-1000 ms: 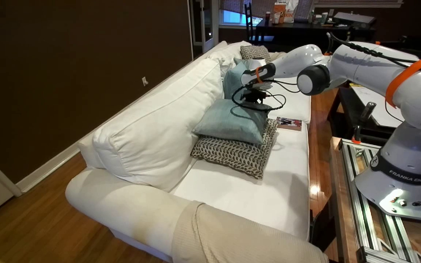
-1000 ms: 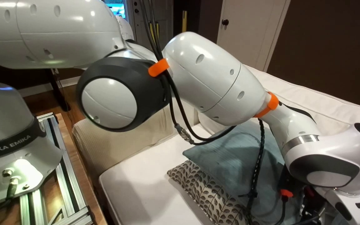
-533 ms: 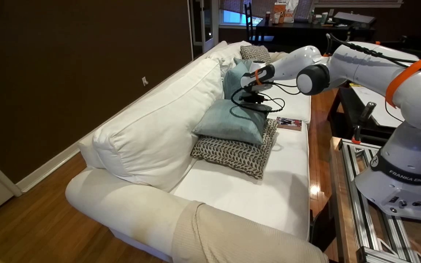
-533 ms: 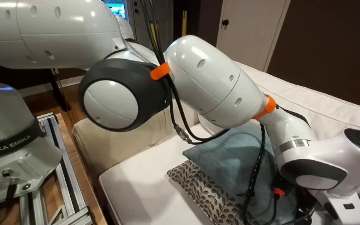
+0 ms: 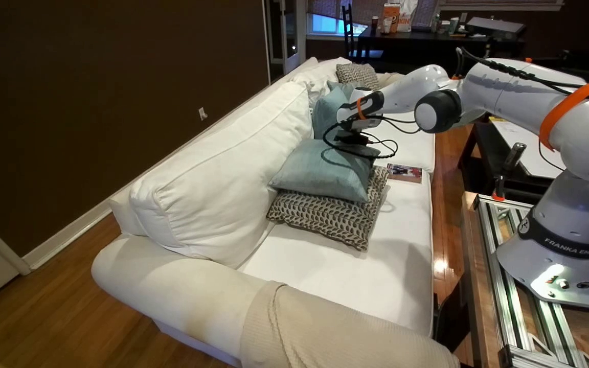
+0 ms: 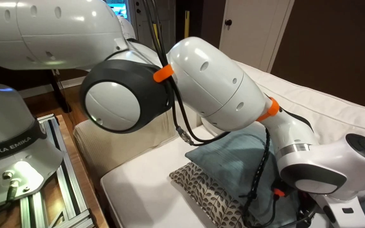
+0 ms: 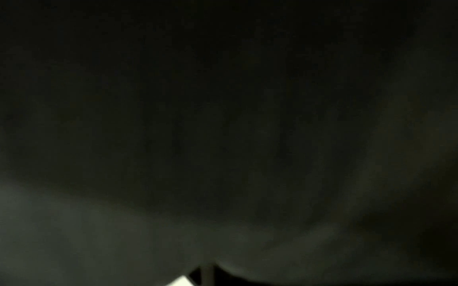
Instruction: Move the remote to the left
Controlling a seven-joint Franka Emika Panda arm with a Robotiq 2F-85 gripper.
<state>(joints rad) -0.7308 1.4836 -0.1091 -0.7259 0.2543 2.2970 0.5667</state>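
No remote shows in any view; it is hidden or out of view. My gripper is low over the sofa, at the far edge of a blue pillow, in an exterior view. Its fingertips are hidden behind the pillow. In an exterior view the gripper is partly covered by cables and cut by the lower edge. The wrist view is very dark and blurred, filled by what looks like cloth close to the camera. A dark tip shows at its bottom edge. Whether the gripper is open or shut does not show.
The blue pillow lies on a leaf-patterned pillow on the white sofa seat. A book lies beside them. Another blue pillow leans on the backrest farther back. Cables hang in loops around the wrist.
My gripper has sunk a little beside the pillow. In an exterior view the wrist has moved slightly left and down. The pillows and book look much the same.
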